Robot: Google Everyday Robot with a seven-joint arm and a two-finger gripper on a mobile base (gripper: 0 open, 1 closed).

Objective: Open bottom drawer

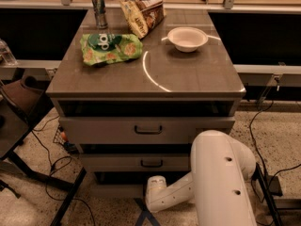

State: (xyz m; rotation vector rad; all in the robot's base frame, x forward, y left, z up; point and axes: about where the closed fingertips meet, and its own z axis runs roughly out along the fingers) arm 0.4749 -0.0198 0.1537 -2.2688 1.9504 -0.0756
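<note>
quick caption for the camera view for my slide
Robot arm bent low in front of the bottom drawer, end effector out of sight.

A grey cabinet (188,74) is topped with a green bag (110,48), a can (99,8), a brown snack bag (143,13) and a white bowl (187,38). The white arm (221,182) is bent low before the bottom drawer (117,189). The gripper is hidden beyond the arm's end.

The white arm (221,178) fills the lower right, its thick link standing upright; a slimmer forearm (178,192) runs from it down and left to a rounded wrist joint (155,188), low near centre; the gripper, somewhere past that joint, is hidden from view.
</note>
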